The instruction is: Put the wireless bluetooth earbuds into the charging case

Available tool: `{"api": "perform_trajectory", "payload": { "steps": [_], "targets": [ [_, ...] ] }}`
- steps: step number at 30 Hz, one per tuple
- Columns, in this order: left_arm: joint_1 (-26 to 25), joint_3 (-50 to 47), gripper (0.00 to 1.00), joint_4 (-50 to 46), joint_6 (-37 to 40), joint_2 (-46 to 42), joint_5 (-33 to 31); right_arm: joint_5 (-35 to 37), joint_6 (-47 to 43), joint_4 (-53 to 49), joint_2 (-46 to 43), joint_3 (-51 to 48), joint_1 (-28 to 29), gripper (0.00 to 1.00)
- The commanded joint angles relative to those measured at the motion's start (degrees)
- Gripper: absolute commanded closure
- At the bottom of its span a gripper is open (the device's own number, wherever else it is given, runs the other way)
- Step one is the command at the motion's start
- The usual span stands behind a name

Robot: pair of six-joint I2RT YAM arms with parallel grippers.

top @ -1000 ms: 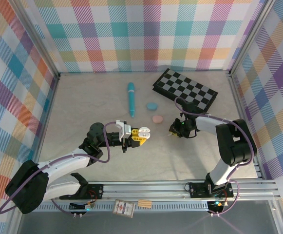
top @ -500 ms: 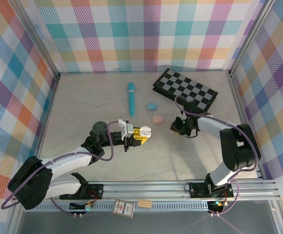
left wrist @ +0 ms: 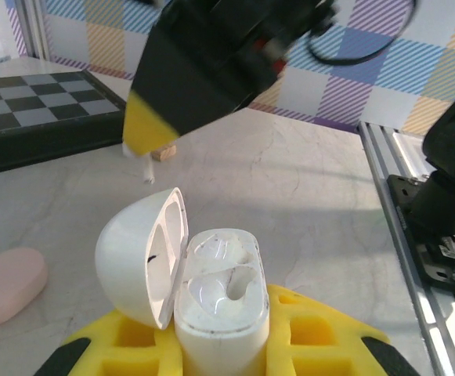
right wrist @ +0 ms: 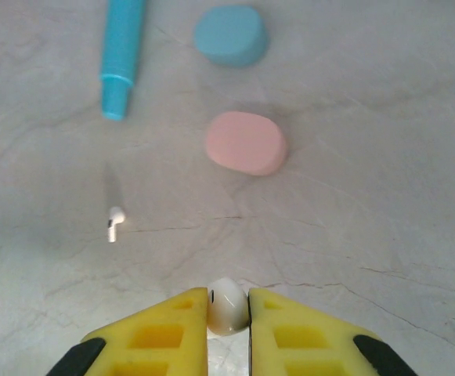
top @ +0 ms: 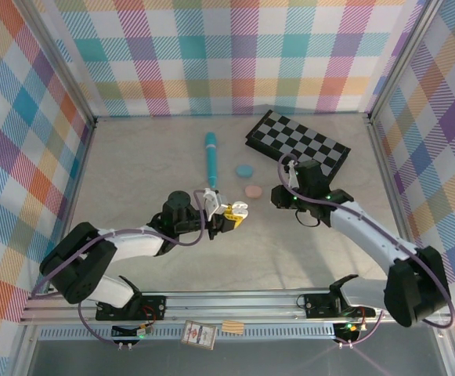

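Observation:
My left gripper (top: 232, 215) (left wrist: 221, 337) is shut on a white charging case (left wrist: 221, 309) (top: 238, 210), held upright with its lid (left wrist: 143, 266) swung open to the left; both wells look empty. My right gripper (top: 276, 197) (right wrist: 228, 309) is shut on a white earbud (right wrist: 228, 304) and hovers a little to the right of the case. In the left wrist view the right gripper's yellow fingertip (left wrist: 150, 125) hangs above and beyond the case, with the bud's white stem (left wrist: 147, 168) poking down. A second white earbud (right wrist: 115, 222) lies loose on the table.
A pink oval case (top: 252, 190) (right wrist: 246, 142) and a blue oval case (top: 244, 170) (right wrist: 229, 35) lie just beyond the grippers. A teal pen (top: 211, 159) (right wrist: 122, 55) lies to their left. A folded chessboard (top: 297, 145) sits at the back right. Metal rails line the table's edges.
The left arm has stretched forward, carrying the open case slightly right. The right arm has reached out and its gripper, still holding the earbud, has shifted a little farther from the near edge.

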Motion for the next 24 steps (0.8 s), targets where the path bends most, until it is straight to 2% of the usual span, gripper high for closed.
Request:
{"api": "perform_trajectory", "payload": {
  "steps": [1, 10, 24],
  "targets": [
    [-0.3, 2.9, 1.00, 3.9, -1.0, 1.9, -0.6, 1.6, -4.7, -2.1, -3.6, 1.2, 2.0, 0.83],
    [-0.3, 5.8, 1.00, -0.6, -0.7, 5.0, -1.3, 1.8, -7.6, -5.4, -7.2, 5.3, 7.3, 0.83],
    [-1.3, 8.0, 1.00, -6.9, 1.5, 4.9, 1.2, 2.6, -8.2, -4.0, -5.2, 7.9, 12.5, 0.83]
  ]
}}
